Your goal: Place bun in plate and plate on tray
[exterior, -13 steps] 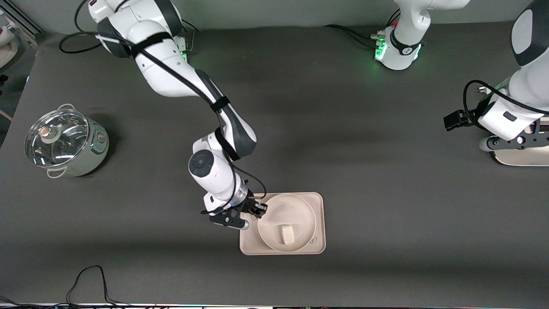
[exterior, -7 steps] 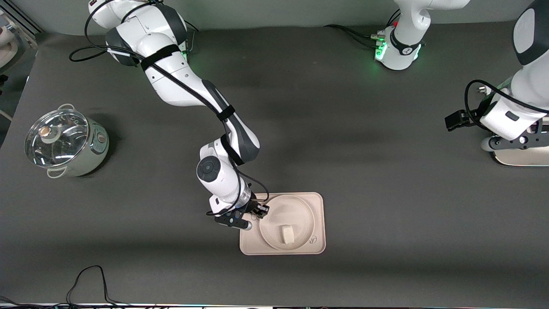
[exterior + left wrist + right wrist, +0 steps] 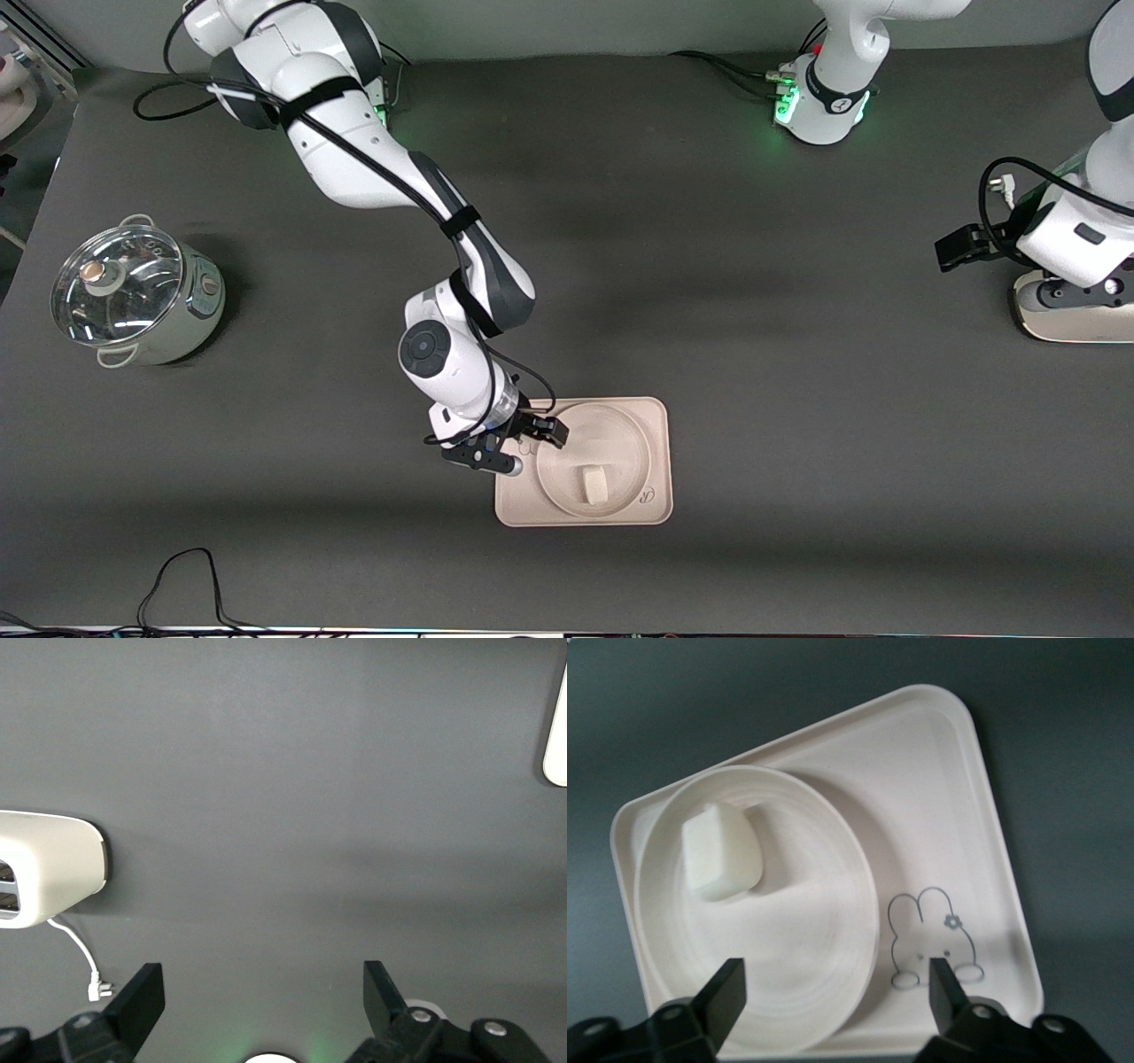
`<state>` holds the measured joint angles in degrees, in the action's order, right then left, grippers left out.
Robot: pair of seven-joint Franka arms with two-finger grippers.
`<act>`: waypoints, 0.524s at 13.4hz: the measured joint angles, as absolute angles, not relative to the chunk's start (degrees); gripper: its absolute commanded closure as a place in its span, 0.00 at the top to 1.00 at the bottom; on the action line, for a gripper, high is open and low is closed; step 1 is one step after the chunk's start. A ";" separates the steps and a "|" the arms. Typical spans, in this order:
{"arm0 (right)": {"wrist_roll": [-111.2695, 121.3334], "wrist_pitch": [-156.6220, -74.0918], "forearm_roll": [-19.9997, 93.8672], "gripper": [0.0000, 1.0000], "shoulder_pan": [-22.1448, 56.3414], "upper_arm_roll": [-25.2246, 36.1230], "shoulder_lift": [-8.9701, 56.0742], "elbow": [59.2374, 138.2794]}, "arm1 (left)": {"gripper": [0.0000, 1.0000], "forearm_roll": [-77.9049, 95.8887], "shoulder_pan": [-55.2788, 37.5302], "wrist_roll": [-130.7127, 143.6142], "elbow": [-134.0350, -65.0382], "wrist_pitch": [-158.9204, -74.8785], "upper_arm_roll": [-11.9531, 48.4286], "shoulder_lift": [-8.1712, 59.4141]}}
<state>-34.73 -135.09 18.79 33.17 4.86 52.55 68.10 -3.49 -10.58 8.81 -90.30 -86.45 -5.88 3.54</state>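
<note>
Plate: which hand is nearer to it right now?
Right. The right hand is open at the plate's rim, over the tray edge. The left hand waits, open, at the left arm's end of the table, near a white appliance.

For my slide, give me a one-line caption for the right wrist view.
Open right gripper over the plate holding the bun, set on the rabbit-printed tray.
</note>
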 measured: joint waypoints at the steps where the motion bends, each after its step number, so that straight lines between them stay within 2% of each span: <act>1: -34.73 -131.36 18.79 1.00 32.46 4.95 49.87 68.22 | 1.00 -3.49 -10.53 8.81 -90.01 -86.14 -5.94 3.60; 3: -33.98 -123.33 18.78 1.00 29.98 5.01 42.62 69.59 | 1.00 -3.43 -10.22 8.81 -89.88 -86.07 -6.13 3.63; 7: -24.40 -105.54 15.66 1.00 21.13 3.63 24.17 77.70 | 1.00 -3.38 -9.89 8.40 -89.84 -85.92 -6.41 3.66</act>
